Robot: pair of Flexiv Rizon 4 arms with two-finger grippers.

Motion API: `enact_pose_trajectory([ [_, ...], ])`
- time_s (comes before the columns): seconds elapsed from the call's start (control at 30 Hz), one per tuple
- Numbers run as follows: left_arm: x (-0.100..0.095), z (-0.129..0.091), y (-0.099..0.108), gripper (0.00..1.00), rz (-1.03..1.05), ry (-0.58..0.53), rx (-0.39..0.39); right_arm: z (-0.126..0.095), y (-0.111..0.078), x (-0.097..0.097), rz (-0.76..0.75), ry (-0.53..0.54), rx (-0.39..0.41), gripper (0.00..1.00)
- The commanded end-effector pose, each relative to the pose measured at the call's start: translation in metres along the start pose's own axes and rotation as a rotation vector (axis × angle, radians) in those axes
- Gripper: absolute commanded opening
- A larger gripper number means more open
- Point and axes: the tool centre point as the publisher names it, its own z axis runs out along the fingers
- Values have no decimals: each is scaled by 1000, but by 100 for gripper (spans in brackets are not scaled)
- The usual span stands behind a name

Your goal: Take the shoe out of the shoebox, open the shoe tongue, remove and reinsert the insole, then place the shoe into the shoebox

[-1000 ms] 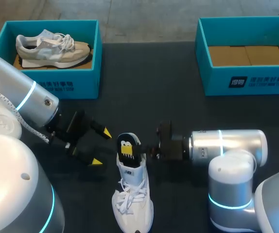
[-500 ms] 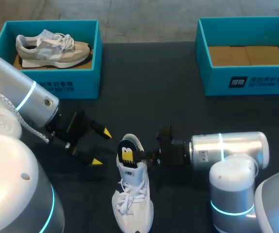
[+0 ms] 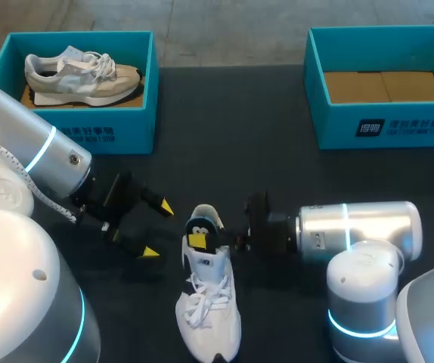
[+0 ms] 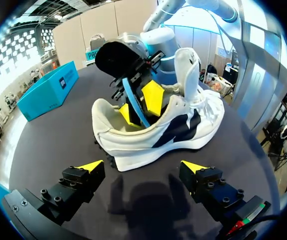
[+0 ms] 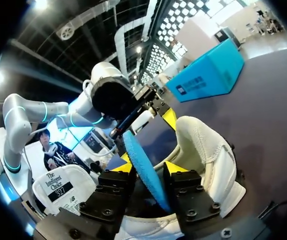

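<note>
The tabletop (image 3: pixel 224 128) carried two teal boxes at its far side. The empty shoebox (image 3: pixel 398 130) on my right was waiting for the task's last step, and the left shoebox (image 3: pixel 96 130) held a grey-and-beige shoe (image 3: pixel 81 72). The white shoe (image 3: pixel 208 318) was already out, lying near me between the two arms with its tongue pulled up and its heel toward the boxes.

The insole (image 3: pixel 196 236), blue underneath, stood partly inside the heel opening. My right jaws were clamped on its edge from the side. My left jaws hung wide apart just beside the shoe, touching nothing.

I judged the job a little past halfway. Unboxing and opening the tongue looked done, the insole was mid-reinsertion, and seating it flat and boxing the shoe were left.

Against a second earlier, the insole had sunk lower into the heel and the shoe's toe had swung slightly rightward. The left arm had not moved.
</note>
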Motion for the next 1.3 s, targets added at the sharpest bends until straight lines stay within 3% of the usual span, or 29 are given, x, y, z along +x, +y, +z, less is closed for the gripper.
enact_pose_trajectory([
  [0.03,1,0,-1,100,0,-1,-3,-1,4,0,-5,-7,4,42],
  [0.73,1,0,-1,100,0,-1,-3,-9,13,13,-112,-36,1,43],
  [1.3,1,0,-1,100,0,-1,-3,-20,15,1,-103,-79,40,45],
])
